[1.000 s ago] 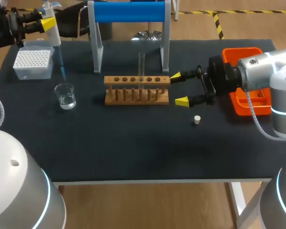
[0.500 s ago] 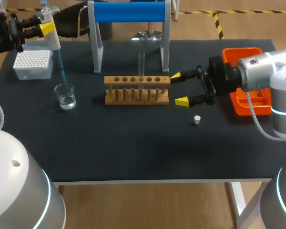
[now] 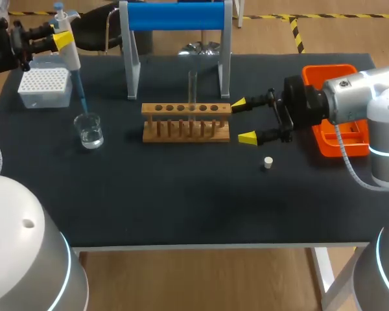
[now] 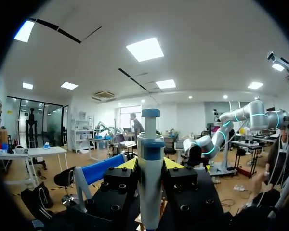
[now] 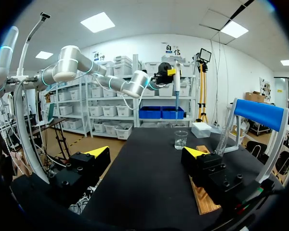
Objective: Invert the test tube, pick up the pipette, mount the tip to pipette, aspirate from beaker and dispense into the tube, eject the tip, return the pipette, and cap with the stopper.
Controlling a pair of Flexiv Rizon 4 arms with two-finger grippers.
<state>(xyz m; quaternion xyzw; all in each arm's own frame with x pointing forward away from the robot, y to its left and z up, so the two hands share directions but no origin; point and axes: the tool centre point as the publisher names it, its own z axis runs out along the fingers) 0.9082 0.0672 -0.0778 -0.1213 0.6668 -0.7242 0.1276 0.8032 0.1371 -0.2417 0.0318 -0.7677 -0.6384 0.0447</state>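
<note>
Left end effector (image 4: 150, 164) is clamped on the pipette (image 3: 67, 45), both fingers pressed to its barrel, over the far left of the counter (image 3: 181, 201). Over the last second the pipette has leaned a touch further left at its top, and its blue tip (image 3: 80, 94) has dipped. The tip's point now hangs just above the far rim of the beaker (image 3: 89, 129). That reads as the start of the aspirate step: tip mounted, descent toward the liquid under way, but the point does not look wet yet.

Right end effector (image 3: 243, 120) hasn't budged. It is spread wide, holding nothing, just off the right end of the wooden rack (image 3: 186, 123). The test tube (image 3: 192, 87) stands upright in that rack, mid-counter, waiting for its dose.

Across the dark counter: the white tip box (image 3: 45, 85) sits far left, just beyond the beaker. The blue-topped stand (image 3: 175, 16) is behind the rack. The little white stopper (image 3: 268, 162) lies loose on the near right, apart from the rack. An orange tray (image 3: 330, 72) sits at the right edge, partly hidden behind the right arm.
</note>
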